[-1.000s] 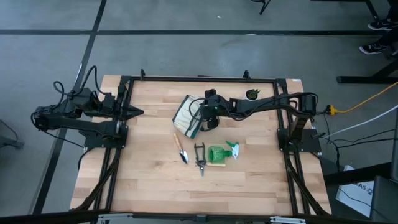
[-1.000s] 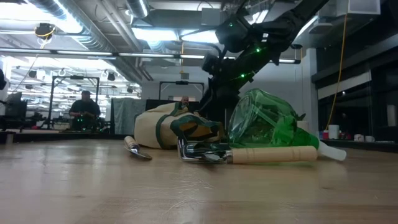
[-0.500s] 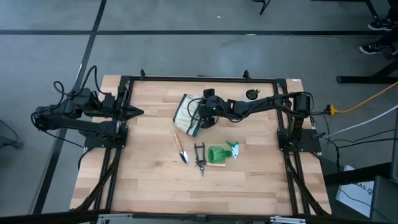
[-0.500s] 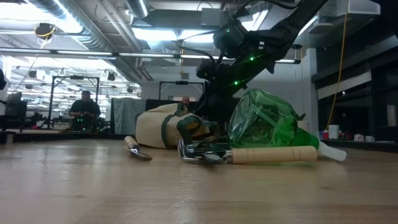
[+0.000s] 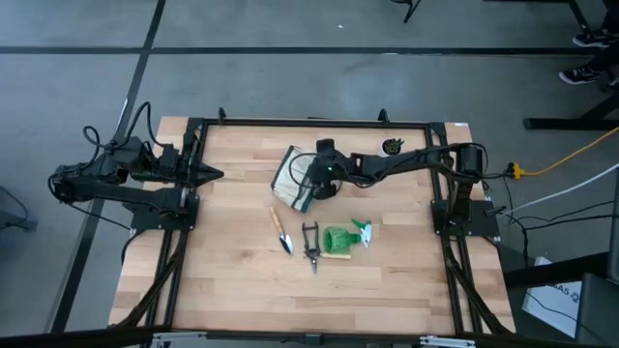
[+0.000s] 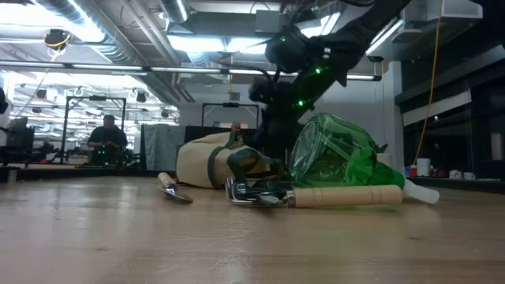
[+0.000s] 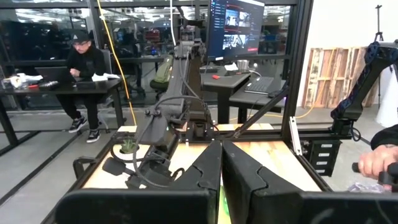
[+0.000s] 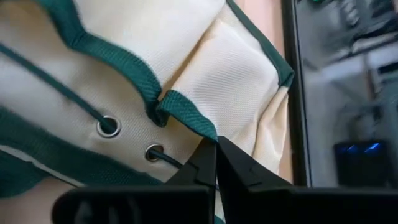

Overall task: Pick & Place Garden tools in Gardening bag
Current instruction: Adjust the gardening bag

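1. The left pincer waits at the tabletop's left edge, fingers together, holding nothing.
2. The gardening bag lies on its side in the middle, mouth towards the right arm.
3. The right pincer was spread wide at the bag's rim a second ago; now it has snapped together on the green-trimmed edge, though whether fabric is truly caught is hard to see.
4. In front of the bag lie the trowel, pruning shears and spray bottle, all untouched.
5. That closing probably means the bag is being lifted or opened first, so no tool has been packed yet.
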{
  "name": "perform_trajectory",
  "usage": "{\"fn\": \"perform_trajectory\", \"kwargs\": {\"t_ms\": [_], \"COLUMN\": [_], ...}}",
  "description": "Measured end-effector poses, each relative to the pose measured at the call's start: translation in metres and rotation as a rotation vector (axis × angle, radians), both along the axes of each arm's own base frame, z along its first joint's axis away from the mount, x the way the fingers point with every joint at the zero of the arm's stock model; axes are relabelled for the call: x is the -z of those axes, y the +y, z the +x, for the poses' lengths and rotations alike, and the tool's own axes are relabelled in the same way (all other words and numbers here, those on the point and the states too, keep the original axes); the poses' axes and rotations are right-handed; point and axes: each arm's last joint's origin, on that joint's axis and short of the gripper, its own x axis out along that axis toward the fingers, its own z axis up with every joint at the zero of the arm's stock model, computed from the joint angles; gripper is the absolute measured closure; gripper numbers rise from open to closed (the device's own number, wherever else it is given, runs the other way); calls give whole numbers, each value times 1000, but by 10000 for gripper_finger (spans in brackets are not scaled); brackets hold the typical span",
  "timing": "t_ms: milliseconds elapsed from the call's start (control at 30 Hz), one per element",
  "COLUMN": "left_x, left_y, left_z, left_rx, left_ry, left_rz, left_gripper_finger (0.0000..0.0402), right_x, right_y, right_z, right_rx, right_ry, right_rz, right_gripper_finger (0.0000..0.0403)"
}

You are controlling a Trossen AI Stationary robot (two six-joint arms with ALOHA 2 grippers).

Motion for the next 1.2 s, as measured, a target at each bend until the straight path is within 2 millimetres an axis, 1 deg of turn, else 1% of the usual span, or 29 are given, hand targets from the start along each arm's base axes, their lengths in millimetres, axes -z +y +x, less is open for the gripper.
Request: {"fn": "perform_trajectory", "kwargs": {"t_ms": [100,200,333,500,633,733,800,933,1067,1200], "left_x": [0,0,0,0,0,0,0,0,0,0], "left_y": [0,0,0,0,0,0,0,0,0,0], "left_z": [0,0,0,0,0,0,0,0,0,0], "left_rx": [0,0,0,0,0,0,0,0,0,0], "left_ry": [0,0,0,0,0,0,0,0,0,0], "left_rz": [0,0,0,0,0,0,0,0,0,0], "left_gripper_finger": [396,395,395,396,396,395,396,395,395,396], "right_x": [-14,-33,-59,-95,-124,-138,-141,-138,-128,-119], "right_y": [0,-1,-3,-10,-15,-18,-19,-20,-19,-18], "right_z": [4,10,10,-2,-17,-28,-33,-42,-47,-56], "right_rx": [29,34,18,8,-14,-22,-21,0,16,49], "right_ry": [48,79,164,293,330,338,349,420,477,565], "right_rz": [76,154,286,447,560,621,646,706,729,761], "right_gripper_finger": [399,400,401,402,402,402,402,402,403,403]}}
